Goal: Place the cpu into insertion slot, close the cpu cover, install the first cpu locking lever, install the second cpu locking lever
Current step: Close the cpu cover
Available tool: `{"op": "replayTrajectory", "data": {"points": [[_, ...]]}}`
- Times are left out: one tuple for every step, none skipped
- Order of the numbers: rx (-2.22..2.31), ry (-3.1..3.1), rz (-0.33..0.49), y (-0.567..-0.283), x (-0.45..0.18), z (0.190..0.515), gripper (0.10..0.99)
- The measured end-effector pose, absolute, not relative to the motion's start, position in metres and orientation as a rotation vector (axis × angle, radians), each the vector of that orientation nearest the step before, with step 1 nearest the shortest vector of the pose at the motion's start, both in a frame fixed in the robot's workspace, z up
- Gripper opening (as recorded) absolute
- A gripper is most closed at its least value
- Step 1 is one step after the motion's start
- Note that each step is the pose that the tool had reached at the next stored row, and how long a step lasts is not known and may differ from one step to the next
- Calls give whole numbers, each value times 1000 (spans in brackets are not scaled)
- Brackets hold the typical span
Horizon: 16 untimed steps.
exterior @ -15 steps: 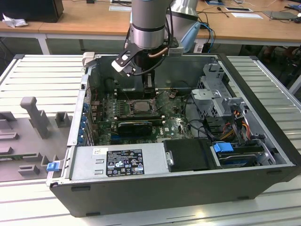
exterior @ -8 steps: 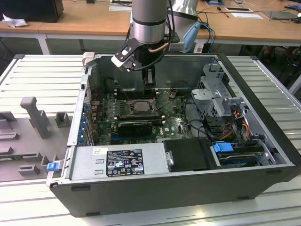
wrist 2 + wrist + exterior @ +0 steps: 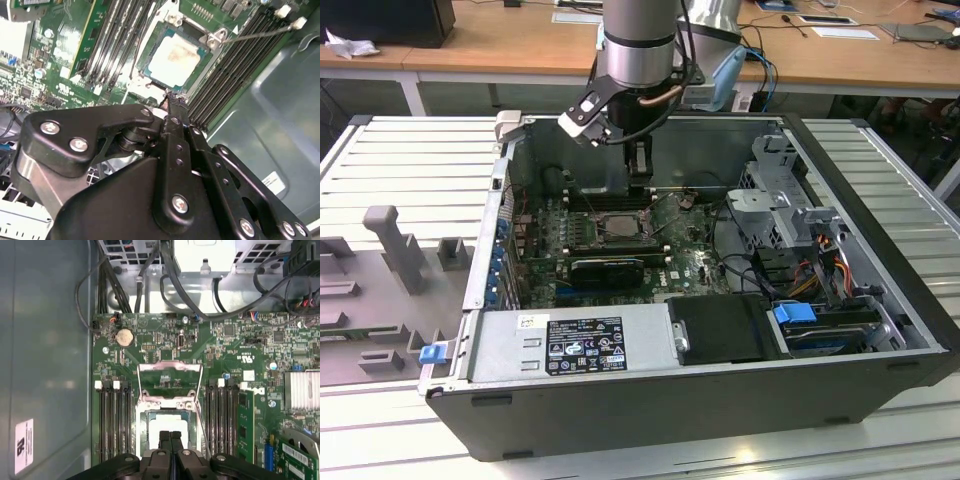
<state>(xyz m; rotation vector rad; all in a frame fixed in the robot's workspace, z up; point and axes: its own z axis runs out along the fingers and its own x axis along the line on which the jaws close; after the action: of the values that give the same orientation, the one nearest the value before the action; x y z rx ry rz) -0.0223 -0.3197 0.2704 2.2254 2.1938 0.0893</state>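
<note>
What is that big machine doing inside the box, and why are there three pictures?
The grey tube is a robot arm reaching into an open computer case. One picture comes from a camera standing off the arm. The other two come from cameras riding near the arm's wrist, looking past its gripper, which is its pinching hand. The gripper is shut and holds nothing I can see. Below it lies a green board. The pale square is the cpu, sitting in the insertion slot. The cpu cover, a metal frame, stands open.
</note>
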Motion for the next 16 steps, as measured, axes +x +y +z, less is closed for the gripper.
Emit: {"op": "replayTrajectory", "data": {"points": [[2226, 2194, 89, -320, -20, 270, 106], [2226, 2194, 89, -320, -17, 270, 106], [2226, 2194, 88, -320, -14, 270, 106], [2226, 2194, 88, -320, -10, 270, 106], [2226, 2195, 87, -320, -7, 270, 106], [2226, 2195, 87, -320, -4, 270, 106], [2227, 2195, 87, -320, -2, 270, 106], [2227, 2195, 86, -320, 3, 270, 106], [2227, 2195, 86, -320, 9, 270, 106], [2227, 2196, 86, -320, 14, 269, 106], [2228, 2196, 85, -320, 20, 268, 106], [2228, 2196, 85, -320, 25, 268, 106], [2227, 2197, 84, -320, 33, 267, 106], [2226, 2198, 85, -320, 38, 266, 106], [2225, 2199, 85, -320, 40, 265, 106], [2225, 2199, 85, -320, 43, 264, 106]]}}
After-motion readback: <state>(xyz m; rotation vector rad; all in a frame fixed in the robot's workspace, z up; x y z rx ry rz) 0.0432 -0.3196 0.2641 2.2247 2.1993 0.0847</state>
